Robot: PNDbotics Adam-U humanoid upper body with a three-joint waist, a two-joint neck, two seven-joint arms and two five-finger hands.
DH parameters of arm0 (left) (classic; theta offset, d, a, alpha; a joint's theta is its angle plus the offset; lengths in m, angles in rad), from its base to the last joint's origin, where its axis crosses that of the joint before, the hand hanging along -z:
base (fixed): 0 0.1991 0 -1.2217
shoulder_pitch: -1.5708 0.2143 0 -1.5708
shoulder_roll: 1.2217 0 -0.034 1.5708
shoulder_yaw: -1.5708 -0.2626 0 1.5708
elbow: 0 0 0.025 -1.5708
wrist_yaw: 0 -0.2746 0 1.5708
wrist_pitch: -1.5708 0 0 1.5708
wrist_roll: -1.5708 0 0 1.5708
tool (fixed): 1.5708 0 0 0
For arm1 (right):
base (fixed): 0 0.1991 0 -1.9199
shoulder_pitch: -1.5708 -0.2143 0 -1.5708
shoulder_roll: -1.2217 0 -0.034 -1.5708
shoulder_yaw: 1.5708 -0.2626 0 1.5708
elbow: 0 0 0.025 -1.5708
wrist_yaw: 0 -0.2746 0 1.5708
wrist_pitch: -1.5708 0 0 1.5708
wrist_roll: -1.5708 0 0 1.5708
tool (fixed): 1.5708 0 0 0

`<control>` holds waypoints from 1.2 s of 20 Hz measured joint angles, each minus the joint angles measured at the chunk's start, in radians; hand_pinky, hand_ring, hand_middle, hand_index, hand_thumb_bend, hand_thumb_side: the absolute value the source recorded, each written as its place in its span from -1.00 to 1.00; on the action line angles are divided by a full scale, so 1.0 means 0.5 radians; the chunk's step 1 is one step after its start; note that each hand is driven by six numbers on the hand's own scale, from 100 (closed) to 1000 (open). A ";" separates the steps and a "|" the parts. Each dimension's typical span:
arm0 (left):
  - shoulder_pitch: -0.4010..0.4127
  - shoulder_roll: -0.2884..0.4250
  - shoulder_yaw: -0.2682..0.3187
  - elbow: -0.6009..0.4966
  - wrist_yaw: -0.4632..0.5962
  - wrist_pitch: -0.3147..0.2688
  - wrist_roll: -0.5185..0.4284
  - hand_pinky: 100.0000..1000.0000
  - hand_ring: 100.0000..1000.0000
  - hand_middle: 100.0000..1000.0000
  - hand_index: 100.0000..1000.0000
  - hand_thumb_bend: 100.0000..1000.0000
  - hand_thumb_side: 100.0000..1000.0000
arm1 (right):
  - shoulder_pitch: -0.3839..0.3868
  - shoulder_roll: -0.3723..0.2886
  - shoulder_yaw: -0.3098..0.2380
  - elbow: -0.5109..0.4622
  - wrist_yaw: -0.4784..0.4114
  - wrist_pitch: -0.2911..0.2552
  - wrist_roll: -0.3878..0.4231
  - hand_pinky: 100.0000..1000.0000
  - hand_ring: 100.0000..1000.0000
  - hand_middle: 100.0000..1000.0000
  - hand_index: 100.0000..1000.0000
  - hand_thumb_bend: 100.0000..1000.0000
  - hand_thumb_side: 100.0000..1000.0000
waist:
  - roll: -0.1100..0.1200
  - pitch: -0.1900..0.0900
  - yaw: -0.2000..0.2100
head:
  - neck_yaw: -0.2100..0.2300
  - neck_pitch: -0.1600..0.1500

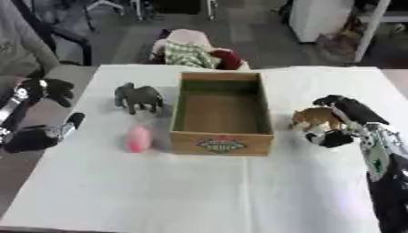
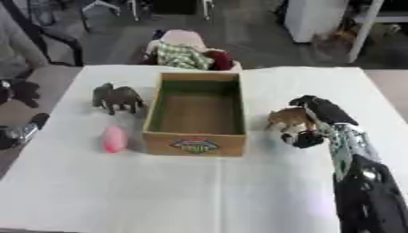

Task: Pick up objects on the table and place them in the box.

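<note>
The surface (image 1: 199, 191) under me is spread with white cloth, its near half bare. The box (image 1: 221, 113) sits at the middle, toward the far edge, open at the top; its long axis runs from the near edge to the far edge, and the labelled short wall faces me.

My right arm comes in from the near right corner and stretches up along the right edge. My right hand (image 2: 318, 119) is just right of the box, fingers (image 2: 323, 109) curled over the back of the brown animal figure (image 2: 288, 118) and thumb below it, but I am not gripping it. The figure stands crosswise, its long axis running left to right, head toward the box and a little down, close beside the box's right wall but apart from it.

My left hand (image 1: 36, 136) hovers over the left edge of the surface, partly off it, fingers relaxed and holding nothing.

The grey elephant figure (image 1: 138, 97) stands left of the box near its far left corner, long axis left to right; I cannot tell which end is its head. The pink oval object (image 1: 139, 138) lies nearer me, just left of the box's near left corner, its long axis pointing near to far.
</note>
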 measured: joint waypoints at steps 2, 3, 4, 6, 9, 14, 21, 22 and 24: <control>0.000 0.000 0.000 0.000 0.000 0.000 0.000 0.68 0.14 0.13 0.49 -0.48 -0.95 | 0.006 0.006 -0.005 0.008 0.026 0.001 -0.017 0.34 0.42 0.42 0.64 -0.42 -0.64 | 0.000 0.000 0.000 | 0.000 0.000; 0.000 0.000 0.000 0.000 0.000 0.000 0.000 0.68 0.14 0.13 0.49 -0.48 -0.95 | 0.006 0.009 -0.007 0.010 0.033 0.002 -0.025 0.29 0.34 0.36 0.61 -0.42 -0.66 | 0.000 0.000 0.000 | 0.000 0.000; 0.000 0.000 0.000 0.000 0.000 0.000 0.000 0.68 0.14 0.13 0.49 -0.48 -0.95 | 0.010 0.012 -0.010 0.012 0.035 0.002 -0.031 0.29 0.34 0.36 0.61 -0.42 -0.66 | 0.000 0.001 -0.001 | 0.000 0.000; 0.000 0.000 0.000 0.000 0.000 0.000 0.000 0.68 0.14 0.13 0.49 -0.48 -0.95 | 0.013 0.012 -0.015 0.012 0.035 0.005 -0.040 0.29 0.34 0.36 0.61 -0.42 -0.66 | 0.000 0.001 -0.001 | 0.000 0.000; 0.000 0.000 0.000 0.000 0.000 0.000 -0.001 0.68 0.14 0.13 0.49 -0.48 -0.95 | 0.013 0.012 -0.016 0.012 0.035 0.004 -0.047 -0.14 -0.05 0.00 0.36 -0.56 -0.69 | 0.000 0.001 -0.001 | 0.000 0.000; 0.000 0.000 0.000 0.000 0.000 0.000 -0.001 0.68 0.14 0.13 0.49 -0.48 -0.95 | 0.013 0.013 -0.017 0.011 0.002 0.005 -0.070 -0.65 -0.44 -0.31 0.09 -0.67 -0.74 | -0.001 0.001 0.000 | 0.001 0.000; 0.000 0.000 0.000 0.000 0.001 0.000 -0.001 0.67 0.14 0.13 0.49 -0.49 -0.95 | 0.003 0.026 -0.013 -0.042 -0.092 -0.022 -0.120 -1.00 -0.75 -0.60 -0.14 -0.74 -0.82 | -0.002 0.001 0.002 | 0.001 -0.001; 0.000 0.000 0.000 0.000 0.001 0.000 -0.001 0.67 0.14 0.13 0.49 -0.49 -0.95 | -0.006 0.032 -0.008 -0.061 -0.109 -0.031 -0.122 -1.00 -0.76 -0.60 -0.14 -0.74 -0.83 | -0.002 0.001 0.004 | 0.001 -0.001; 0.000 0.000 -0.001 0.000 0.002 0.000 -0.001 0.67 0.14 0.13 0.49 -0.49 -0.95 | -0.024 0.051 0.001 -0.103 -0.144 -0.054 -0.121 -1.00 -0.76 -0.61 -0.14 -0.77 -0.87 | -0.002 0.001 0.006 | 0.001 -0.001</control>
